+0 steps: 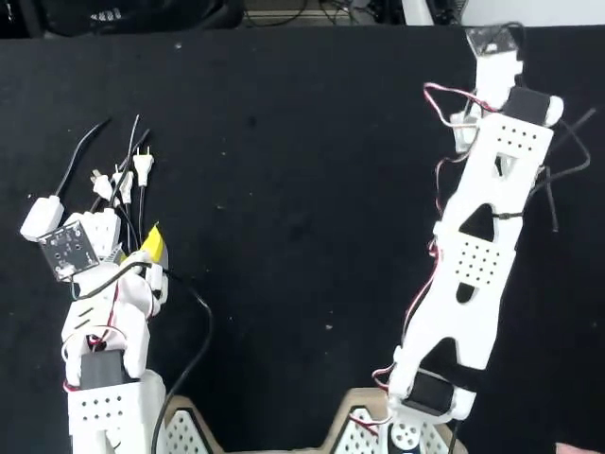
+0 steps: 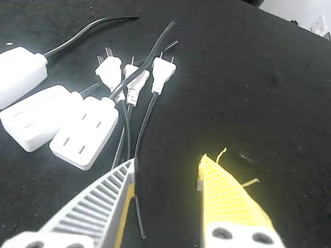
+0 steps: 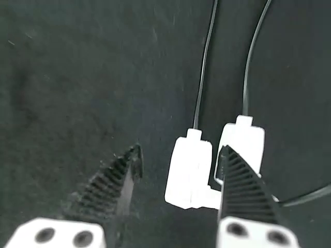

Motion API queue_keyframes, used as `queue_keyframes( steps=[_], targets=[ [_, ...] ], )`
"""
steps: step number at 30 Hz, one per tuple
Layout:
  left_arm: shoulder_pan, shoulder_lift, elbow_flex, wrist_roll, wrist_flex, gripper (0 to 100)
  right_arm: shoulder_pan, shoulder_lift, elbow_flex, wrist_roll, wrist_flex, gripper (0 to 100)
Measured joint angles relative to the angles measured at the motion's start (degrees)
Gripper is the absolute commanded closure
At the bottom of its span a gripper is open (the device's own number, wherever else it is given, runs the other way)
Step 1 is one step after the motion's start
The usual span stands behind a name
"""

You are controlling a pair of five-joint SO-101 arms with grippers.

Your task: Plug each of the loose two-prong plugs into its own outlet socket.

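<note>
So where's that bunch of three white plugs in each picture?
High view: three white plugs at the picture's left, just beyond the yellow pincer finger.
Left wrist view: the plugs lie ahead of that finger, beside the white outlet sockets.
Right wrist view: a different spot, two white corded blocks.
Shared landmark: the yellow pincer finger.

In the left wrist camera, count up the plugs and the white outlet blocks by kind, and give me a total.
Two-prong plugs: 3
White outlet blocks: 3 (slots show on two)
Total: 6
</note>
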Motion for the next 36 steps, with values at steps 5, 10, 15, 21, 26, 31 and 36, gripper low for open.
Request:
queue_keyframes(
  steps=[5, 10, 15, 21, 26, 31, 36],
  targets=[
    [0.0, 0.0, 0.0, 0.0, 0.0, 80, -0.26, 0.79, -0.79, 0.0, 0.7, 83.0],
    [0.0, 0.0, 0.0, 0.0, 0.0, 80, -0.26, 4.75, 0.26, 0.0, 0.7, 94.6],
    [0.0, 0.0, 0.0, 0.0, 0.0, 80, -0.26, 8.53, 0.18, 0.0, 0.53, 98.7],
    [0.0, 0.0, 0.0, 0.0, 0.0, 80, -0.26, 9.58, -1.49, 0.0, 0.18, 98.3],
    [0.0, 0.0, 0.0, 0.0, 0.0, 80, -0.18, 9.23, -1.58, 0.0, -0.26, 91.2],
    [0.0, 0.0, 0.0, 0.0, 0.0, 80, 2.64, 9.23, -1.58, 0.0, -0.7, 87.2],
    [0.0, 0.0, 0.0, 0.0, 0.0, 80, 2.64, 9.23, -1.58, 0.0, -1.23, 87.2]
  ],
)
